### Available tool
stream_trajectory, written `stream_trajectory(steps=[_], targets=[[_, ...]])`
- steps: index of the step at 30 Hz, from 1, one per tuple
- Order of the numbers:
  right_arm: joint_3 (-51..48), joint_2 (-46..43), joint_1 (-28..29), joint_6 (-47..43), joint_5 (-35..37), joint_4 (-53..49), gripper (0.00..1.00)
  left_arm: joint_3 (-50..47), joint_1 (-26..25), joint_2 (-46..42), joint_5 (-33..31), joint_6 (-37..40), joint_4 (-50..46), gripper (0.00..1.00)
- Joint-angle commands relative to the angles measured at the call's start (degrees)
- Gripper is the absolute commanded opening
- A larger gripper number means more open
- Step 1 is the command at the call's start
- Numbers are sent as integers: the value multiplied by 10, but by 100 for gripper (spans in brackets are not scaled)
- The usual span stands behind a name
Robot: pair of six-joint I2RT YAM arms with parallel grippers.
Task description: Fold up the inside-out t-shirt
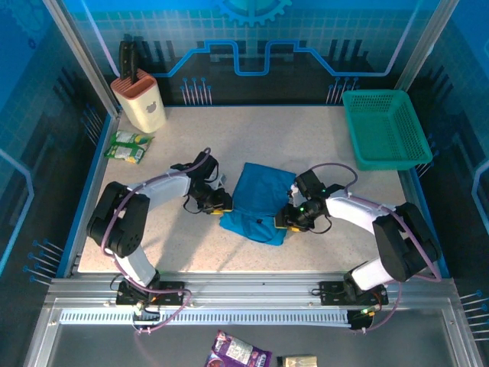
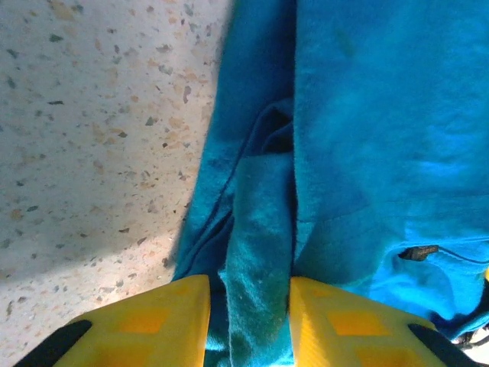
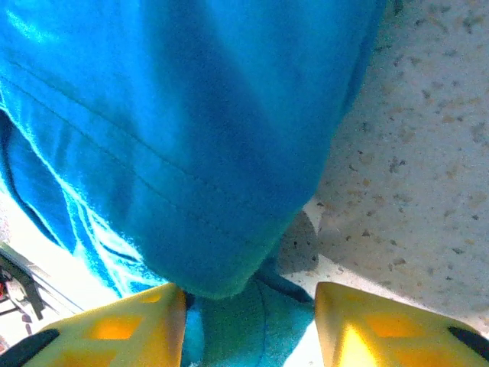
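Lengthwise, t-shirt (image 1: 258, 200) runs near-to-far (slightly tilted); left hand (image 2: 249, 310) pinches it, right hand (image 3: 250, 317) too.

The blue t-shirt (image 1: 258, 200) lies flat, folded into a compact, slightly rumpled rectangle

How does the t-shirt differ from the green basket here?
The t-shirt is blue soft cloth, folded up mid-table; the basket is teal-green plastic mesh at the far right corner. The t-shirt lies flat in layers; the basket stands walled, open-topped. Both rest on the table.
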Motion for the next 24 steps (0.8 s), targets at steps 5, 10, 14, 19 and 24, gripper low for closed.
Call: stream_trajectory(steps=[5,10,14,19,24], targets=[[-5,-1,5,5,-13,-5,16,-4,3,-20,44,25,5,8],[-4,-58,41,16,12,-58,0,-68,-10,-106,60,14,-7,0],[3,-115,73,30,36,-111,0,-108,-34,-188,62,-4,-26,0],[55,-169,88,18,85,-186,0,-106,-50,-276,39,-4,-41,0],[147,-164,76,-20,128,-233,0,-46,-50,-299,9,22,-42,0]])
